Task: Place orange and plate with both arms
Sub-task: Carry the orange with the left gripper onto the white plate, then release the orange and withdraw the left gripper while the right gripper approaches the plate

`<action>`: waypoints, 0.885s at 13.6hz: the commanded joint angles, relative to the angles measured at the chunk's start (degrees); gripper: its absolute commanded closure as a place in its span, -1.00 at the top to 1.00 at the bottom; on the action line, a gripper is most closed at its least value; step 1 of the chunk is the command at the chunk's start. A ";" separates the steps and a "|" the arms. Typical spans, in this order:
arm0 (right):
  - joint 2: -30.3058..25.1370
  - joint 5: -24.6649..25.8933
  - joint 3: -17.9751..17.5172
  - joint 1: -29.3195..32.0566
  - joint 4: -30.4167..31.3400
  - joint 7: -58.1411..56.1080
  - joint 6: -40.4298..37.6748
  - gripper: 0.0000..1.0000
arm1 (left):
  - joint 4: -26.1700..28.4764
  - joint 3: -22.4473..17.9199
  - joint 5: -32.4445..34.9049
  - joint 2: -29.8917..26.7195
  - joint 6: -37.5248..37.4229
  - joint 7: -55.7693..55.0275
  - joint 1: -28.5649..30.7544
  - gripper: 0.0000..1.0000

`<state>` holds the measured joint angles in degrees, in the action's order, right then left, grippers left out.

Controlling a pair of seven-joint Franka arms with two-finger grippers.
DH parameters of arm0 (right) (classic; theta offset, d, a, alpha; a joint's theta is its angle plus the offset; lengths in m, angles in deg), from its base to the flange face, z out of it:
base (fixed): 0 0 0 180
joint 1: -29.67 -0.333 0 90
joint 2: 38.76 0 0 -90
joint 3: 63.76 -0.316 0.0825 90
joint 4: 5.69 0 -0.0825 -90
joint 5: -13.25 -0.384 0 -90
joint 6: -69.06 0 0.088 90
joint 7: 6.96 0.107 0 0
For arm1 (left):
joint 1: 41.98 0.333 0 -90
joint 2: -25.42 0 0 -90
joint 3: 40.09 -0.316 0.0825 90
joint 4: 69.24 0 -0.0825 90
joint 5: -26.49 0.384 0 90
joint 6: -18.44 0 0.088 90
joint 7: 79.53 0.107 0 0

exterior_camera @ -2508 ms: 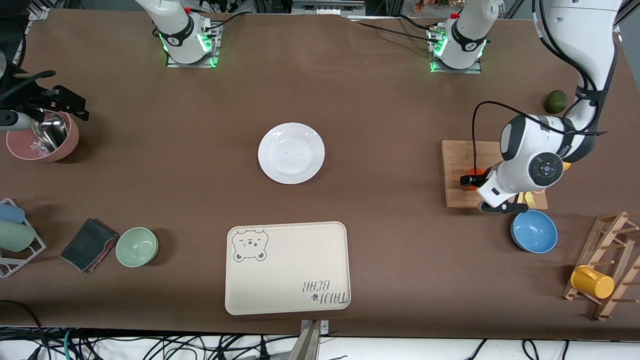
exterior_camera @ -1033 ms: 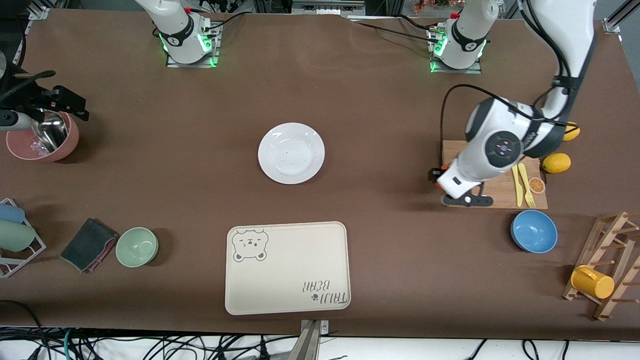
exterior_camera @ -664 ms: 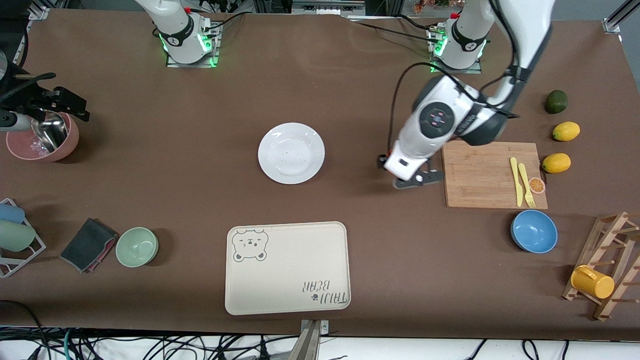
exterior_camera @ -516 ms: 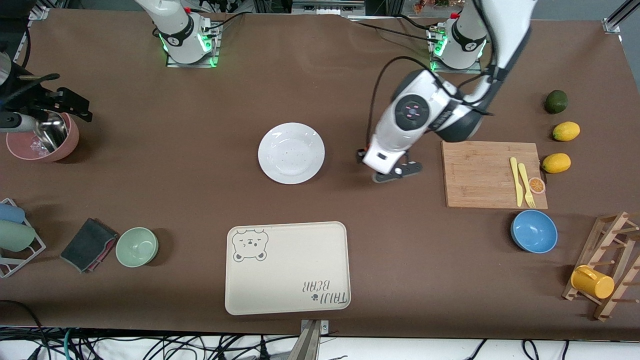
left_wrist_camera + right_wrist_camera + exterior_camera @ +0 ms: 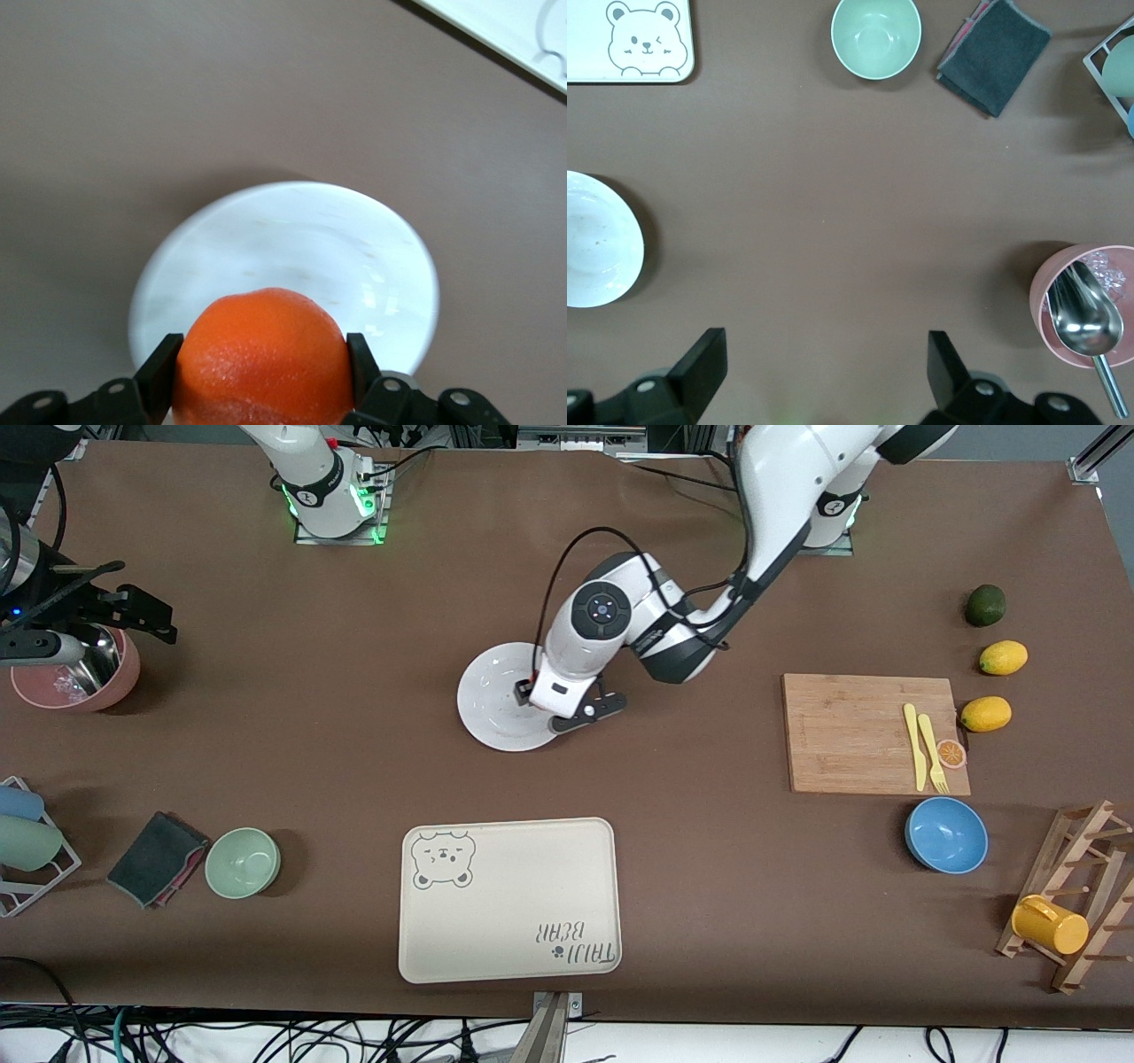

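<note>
Left wrist view: left gripper (image 5: 263,376) clamped on the orange (image 5: 263,352), one black finger (image 5: 159,372) pressed on each side, fruit in the air over the plate (image 5: 354,257). Orange skin is pebbled, bright red-orange; its lower part is cut off by the frame edge. Plate is round, glossy white with faint speckles and a shallow rim, and sits flat on the brown table mat (image 5: 177,97).

Front view: the left arm's wrist covers the orange almost entirely and hides the plate (image 5: 496,700) edge toward the left arm's end. The cream bear-print tray (image 5: 509,899) lies nearer the camera than the plate. The wooden cutting board (image 5: 873,731), carrying yellow cutlery and an orange-slice disc, sits toward the left arm's end, with two lemons (image 5: 985,713) and a dark green avocado (image 5: 985,605) just past it.

Right gripper (image 5: 824,376) waits, fingers spread wide and empty, beside the pink bowl (image 5: 1050,305) with a metal scoop (image 5: 1090,332). Green bowl (image 5: 876,35) and grey cloth (image 5: 994,55) lie nearer the camera.
</note>
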<state>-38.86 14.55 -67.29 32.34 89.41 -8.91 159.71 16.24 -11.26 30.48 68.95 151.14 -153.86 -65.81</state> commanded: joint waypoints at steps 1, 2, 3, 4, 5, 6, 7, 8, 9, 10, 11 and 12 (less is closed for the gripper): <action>2.38 -0.42 0.10 -0.47 -1.06 0.71 -1.61 1.00 | -3.04 -1.41 0.05 4.89 5.97 -3.27 -3.67 -0.63; 3.09 -0.42 0.01 -0.73 -1.05 0.20 -1.79 1.00 | -2.87 -2.81 0.05 6.03 6.95 -3.53 -5.08 -0.63; 5.01 -1.03 0.10 -0.82 -1.05 0.02 -2.93 1.00 | -2.95 -4.30 -0.03 7.08 7.83 -3.54 -7.01 -0.63; 6.42 -1.91 0.10 -0.73 -0.88 0.01 -4.68 1.00 | -2.96 -5.62 -0.12 7.53 8.62 -4.15 -8.68 -0.63; 9.57 -6.00 0.10 -0.73 -0.88 0.19 -5.39 1.00 | -2.87 -6.68 -0.03 7.53 8.71 -5.11 -9.65 -0.61; 11.51 -11.44 0.19 -0.82 -0.79 0.28 -4.88 1.00 | -2.87 -7.04 0.05 7.36 8.63 -5.55 -9.66 -0.07; 12.49 -14.54 0.19 -0.99 -0.53 0.80 -4.26 1.00 | -2.52 -7.21 0.23 7.01 8.36 -5.47 -9.40 0.99; 14.24 -15.96 0.10 -1.00 -0.09 0.89 -3.91 1.00 | -2.52 -7.82 0.32 6.66 7.67 -5.38 -9.14 1.00; 14.86 -18.93 0.01 -1.00 2.17 0.81 -1.55 1.00 | -2.52 -8.18 0.32 5.44 6.01 -5.30 -8.79 1.00; 14.52 -21.49 -0.07 -1.00 6.11 0.81 3.17 1.00 | -2.78 -8.97 0.32 3.95 2.59 -5.12 -8.52 1.00; 13.30 -23.25 -1.47 -1.08 11.37 0.81 8.96 1.00 | -3.04 -9.32 0.41 1.93 -1.79 -4.51 -8.17 1.00; 11.46 -25.10 -3.31 -1.08 16.65 0.81 15.28 1.00 | -3.04 -9.41 0.41 -0.35 -6.27 -3.11 -7.12 1.00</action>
<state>-22.94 -7.32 -68.17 31.39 96.29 -8.89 166.31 12.62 -19.88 30.54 73.91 152.28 -157.99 -73.81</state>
